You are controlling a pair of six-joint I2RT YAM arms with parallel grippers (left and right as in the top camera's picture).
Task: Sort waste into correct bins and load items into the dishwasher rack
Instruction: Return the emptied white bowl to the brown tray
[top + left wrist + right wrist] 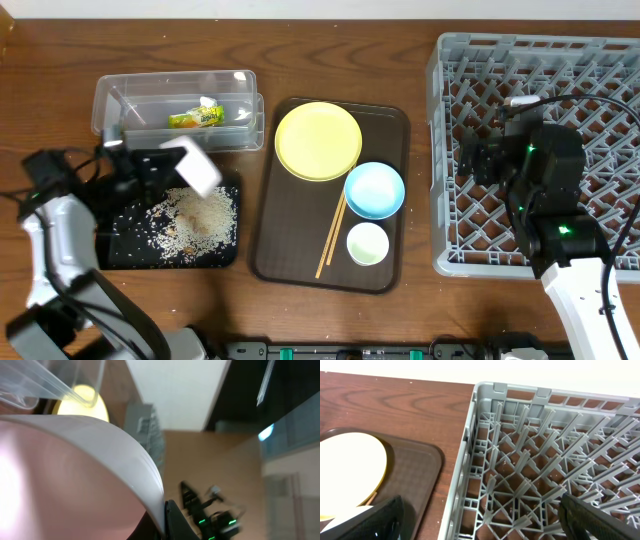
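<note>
Step in hand: by my reading, tipping rice [195, 222] out of the white bowl [192, 165] into the black tray [120, 250].
Left gripper [162, 166]: closed on the bowl's rim, holding the bowl tilted above the tray's far edge.
Right gripper [472, 160]: open and empty, over the left part of the rack [600, 100].
Doing it well: hold the bowl's mouth over the tray's middle and tilt slowly, so the grains land inside the rim and not on the desk [330, 40]. Check that the bowl is empty before it goes to the rack.
Wrapper [195, 119]: lying in the clear container [110, 90], near the desk's far left corner.
Not yet loaded: yellow plate [318, 140], blue bowl [374, 190], cup [367, 244] and chopsticks [332, 235], all on the brown tray [290, 250] at the desk's middle.
Surface: dark wood grain.
Room: a pale wall beyond the far edge.
</note>
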